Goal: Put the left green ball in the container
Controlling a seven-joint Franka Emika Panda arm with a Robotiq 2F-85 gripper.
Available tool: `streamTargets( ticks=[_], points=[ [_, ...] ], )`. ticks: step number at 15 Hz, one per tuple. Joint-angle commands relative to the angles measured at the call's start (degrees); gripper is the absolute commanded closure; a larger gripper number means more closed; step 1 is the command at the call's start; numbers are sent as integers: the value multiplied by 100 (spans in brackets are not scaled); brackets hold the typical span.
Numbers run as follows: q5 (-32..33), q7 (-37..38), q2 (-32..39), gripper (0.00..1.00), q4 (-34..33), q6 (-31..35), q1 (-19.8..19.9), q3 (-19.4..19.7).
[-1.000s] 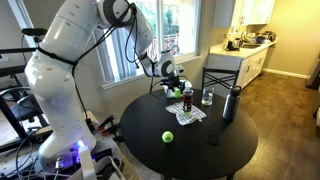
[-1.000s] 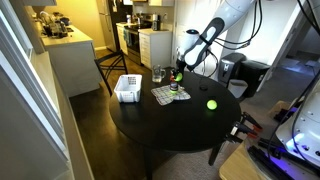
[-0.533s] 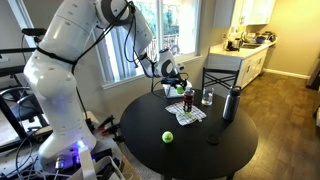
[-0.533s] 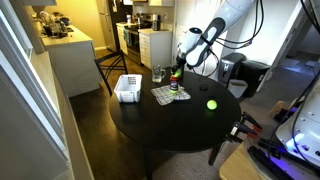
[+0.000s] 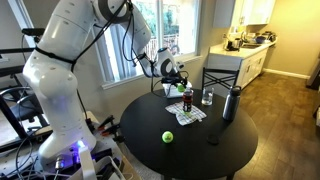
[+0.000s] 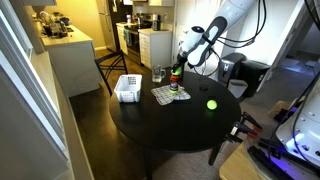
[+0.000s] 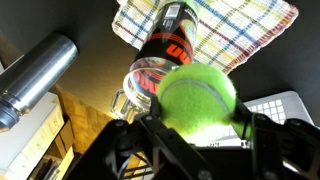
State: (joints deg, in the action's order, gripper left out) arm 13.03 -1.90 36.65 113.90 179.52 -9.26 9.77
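My gripper (image 7: 200, 125) is shut on a yellow-green ball (image 7: 197, 97), which fills the space between the fingers in the wrist view. In both exterior views the gripper (image 5: 172, 76) (image 6: 179, 66) hangs above the red can and cloth at the far side of the round table. The white slatted container (image 6: 127, 88) stands at the table's edge beside the glass; its corner shows in the wrist view (image 7: 285, 106). A second yellow-green ball (image 5: 167, 136) (image 6: 211, 103) lies loose on the black table.
A red can (image 7: 170, 45) stands on a plaid cloth (image 7: 250, 30) right under the gripper. A clear glass (image 7: 135, 85) is beside it, and a metal bottle (image 5: 231, 103) (image 7: 35, 75) stands further along. A chair (image 5: 222, 78) is behind the table.
The gripper, still holding the ball, has risen slightly above the can. The loose ball has not moved.
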Motion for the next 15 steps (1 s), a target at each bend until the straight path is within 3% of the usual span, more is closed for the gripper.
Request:
streamTargets(
  ticks=[1,5,15],
  points=[
    [-16,114,-196,57,318,264,-474,582],
    [-55,217,-21,57,270,313,-853,1092],
    [-408,228,689,57,-144,835,-1412,1831]
  ],
)
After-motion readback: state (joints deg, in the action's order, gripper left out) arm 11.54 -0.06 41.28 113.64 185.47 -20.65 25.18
